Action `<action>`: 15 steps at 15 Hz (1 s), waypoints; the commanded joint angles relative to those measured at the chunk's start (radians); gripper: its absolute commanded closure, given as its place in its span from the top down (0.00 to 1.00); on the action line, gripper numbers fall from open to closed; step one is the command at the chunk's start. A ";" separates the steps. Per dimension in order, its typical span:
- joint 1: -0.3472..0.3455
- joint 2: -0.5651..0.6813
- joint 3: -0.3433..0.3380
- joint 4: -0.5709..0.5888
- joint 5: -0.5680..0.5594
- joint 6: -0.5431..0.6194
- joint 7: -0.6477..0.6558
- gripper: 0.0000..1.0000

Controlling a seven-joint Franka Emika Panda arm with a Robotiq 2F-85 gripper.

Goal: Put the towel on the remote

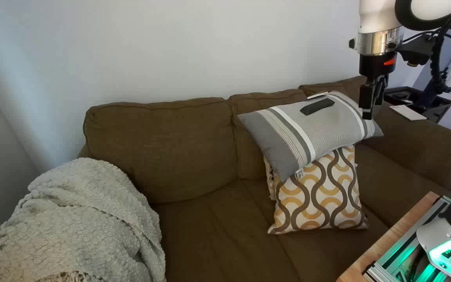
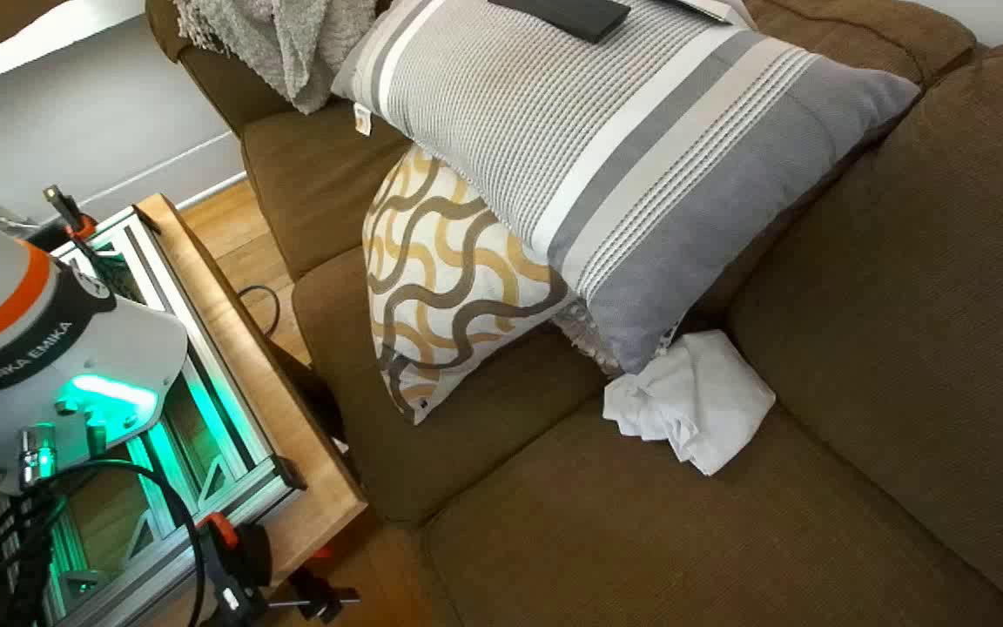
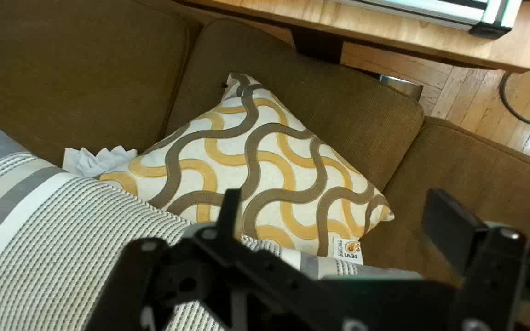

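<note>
The towel is a crumpled white cloth [image 2: 700, 402] on the brown sofa seat, against the corner of the striped pillow. Part of it shows in the wrist view [image 3: 97, 161], beyond the pillows. The remote is a flat black slab lying on top of the grey striped pillow, seen in both exterior views [image 1: 317, 106] [image 2: 573, 14]. My gripper [image 1: 367, 111] points down, above the end of the striped pillow in an exterior view. In the wrist view my gripper [image 3: 338, 207] is open with nothing between its fingers. The remote does not show in the wrist view.
The striped pillow [image 1: 327, 125] leans over a yellow and brown patterned pillow [image 1: 319, 196]. A fleece blanket [image 1: 76, 223] covers one sofa end. The robot's wooden base table [image 2: 232, 348] stands by the sofa front. A black tray [image 1: 442, 103] is behind the arm.
</note>
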 commanded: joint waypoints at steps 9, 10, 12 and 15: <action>0.026 0.004 -0.022 0.002 -0.010 -0.002 0.011 1.00; 0.026 0.004 -0.022 0.002 -0.010 -0.002 0.011 1.00; 0.020 0.003 -0.023 0.002 -0.011 0.003 0.023 1.00; -0.010 0.010 -0.053 0.008 -0.033 0.003 0.037 1.00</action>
